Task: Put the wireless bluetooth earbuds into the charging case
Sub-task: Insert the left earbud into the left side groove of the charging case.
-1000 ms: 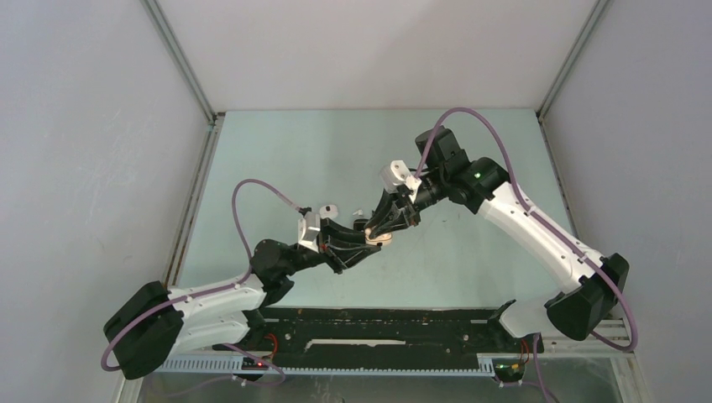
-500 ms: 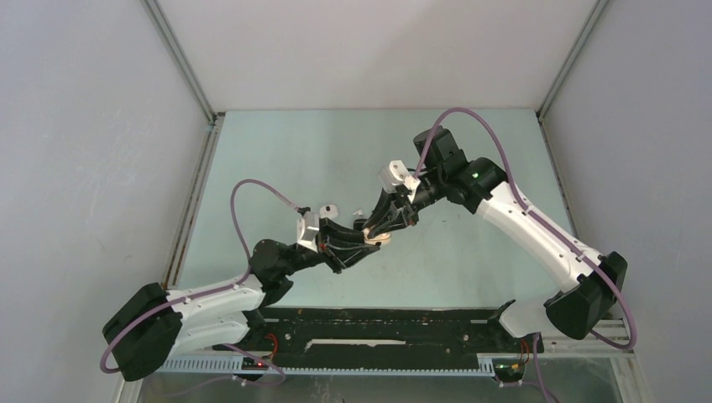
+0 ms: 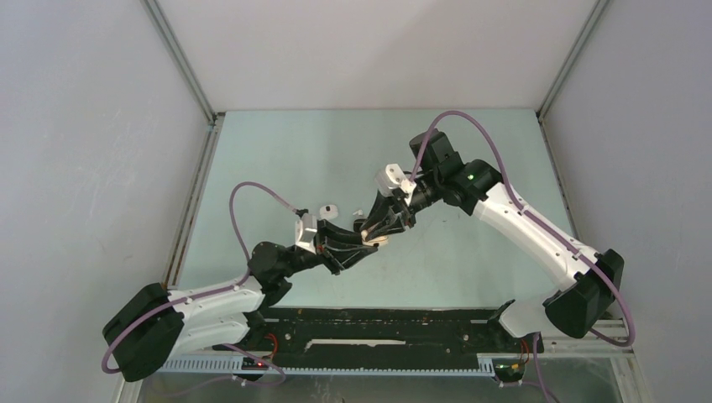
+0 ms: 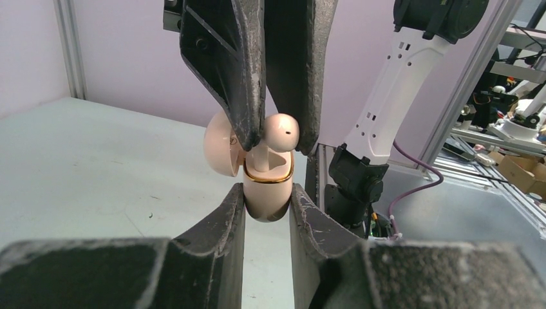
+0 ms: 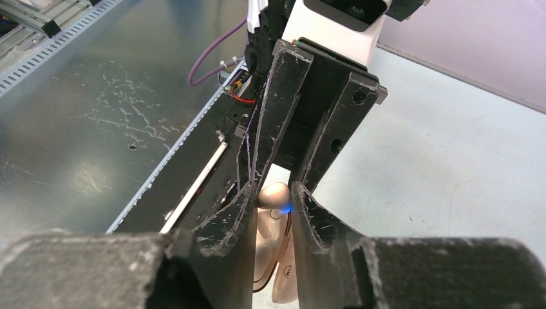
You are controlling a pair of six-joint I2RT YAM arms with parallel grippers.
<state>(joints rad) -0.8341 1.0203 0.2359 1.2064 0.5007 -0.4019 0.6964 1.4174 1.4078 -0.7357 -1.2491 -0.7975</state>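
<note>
left gripper (image 4: 266, 193): jaws nearly closed, clamped on lower body of pink charging case (image 4: 263, 205); lid hinged open; held above mat, frame centre.
pink earbud (image 4: 281, 132): stem down in case well, head proud of gold rim.
right gripper (image 5: 273, 192): narrow, fingertips against earbud head on both sides.
change: right arm shifted slightly left over last second, bud deeper in well. judge seating nearly done, release next.
room: green mat (image 3: 470, 159) open in upper half; walls well apart; black rail (image 3: 378, 332) along bottom edge.
</note>
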